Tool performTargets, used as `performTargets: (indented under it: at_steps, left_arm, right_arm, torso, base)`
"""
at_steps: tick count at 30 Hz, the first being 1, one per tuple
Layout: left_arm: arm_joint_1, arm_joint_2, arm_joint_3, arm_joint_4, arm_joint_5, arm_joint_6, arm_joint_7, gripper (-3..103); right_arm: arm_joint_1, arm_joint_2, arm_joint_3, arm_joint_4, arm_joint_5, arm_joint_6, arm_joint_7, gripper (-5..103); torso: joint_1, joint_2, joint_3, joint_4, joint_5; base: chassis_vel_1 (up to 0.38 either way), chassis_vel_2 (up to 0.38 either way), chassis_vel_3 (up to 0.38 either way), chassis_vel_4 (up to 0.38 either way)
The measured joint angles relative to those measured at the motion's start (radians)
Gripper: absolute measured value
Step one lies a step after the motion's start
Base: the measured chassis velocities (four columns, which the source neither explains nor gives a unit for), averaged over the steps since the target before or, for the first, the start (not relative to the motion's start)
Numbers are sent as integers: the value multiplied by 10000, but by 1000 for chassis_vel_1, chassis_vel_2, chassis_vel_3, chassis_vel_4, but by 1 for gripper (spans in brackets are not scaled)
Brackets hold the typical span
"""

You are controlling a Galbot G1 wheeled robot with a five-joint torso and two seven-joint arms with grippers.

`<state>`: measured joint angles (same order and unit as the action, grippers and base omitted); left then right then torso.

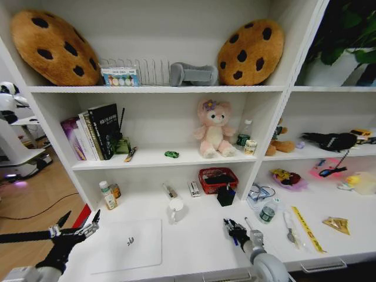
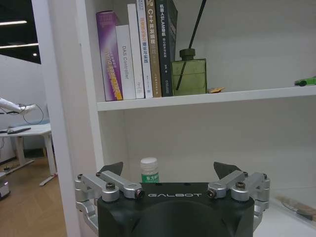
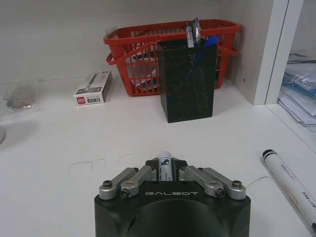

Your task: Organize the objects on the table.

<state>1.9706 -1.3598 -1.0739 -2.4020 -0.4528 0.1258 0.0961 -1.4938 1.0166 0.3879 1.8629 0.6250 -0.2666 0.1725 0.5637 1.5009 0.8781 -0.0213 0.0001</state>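
at the table's front edge the right gripper is pinched shut on a pen, a light, stiff, slick barrel best held mid-shaft as it is, while the left gripper hangs spread wide and empty off the left end beside the closed laptop. beyond the right gripper the way looks clear to the black mesh cup already holding pens, though a marker lies just beside, a small box sits to one side and the red basket stands touching the cup behind. farther up, the green car rests on the shelf near the plush.
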Motion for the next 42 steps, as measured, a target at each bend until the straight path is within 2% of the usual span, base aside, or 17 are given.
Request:
performTargets:
  at_steps: [6,13,17,28,38,42]
  left_arm:
    - [1,0,0,0,0,0,0,100]
    - [0,0,0,-1,0,0,0,100]
    - [0,0,0,0,0,0,0,100]
    - [0,0,0,0,0,1,0,100]
    - [0,0,0,0,0,0,0,100]
    - [0,0,0,0,0,0,0,100]
  right_arm:
    - [93,-52,14,-3,-39,75,-83,13]
    - [802,-385,46,208,-62,1506,-988,13]
    - [1432,-658,152,178,152,1901,-1551,13]
    - [3783,-882,22,-1168,1122,2204,-1660,13]
    - [4984,-766,-437,-2806,1188,2404,-1790,13]
    - [5435,-658,-762,-3553,923,2706,-1922,13]
  torso:
    - [0,0,0,0,0]
    - [0,0,1,0,-1]
    - [0,0,1,1,-2]
    - [0,-1,1,0,-1]
    - [0,0,1,-2,-1]
    - [0,-1,1,0,-1]
  base:
    - [0,0,0,0]
    - [0,0,0,0]
    - [0,0,0,0]
    - [0,0,0,0]
    - [0,0,0,0]
    - [0,0,0,0]
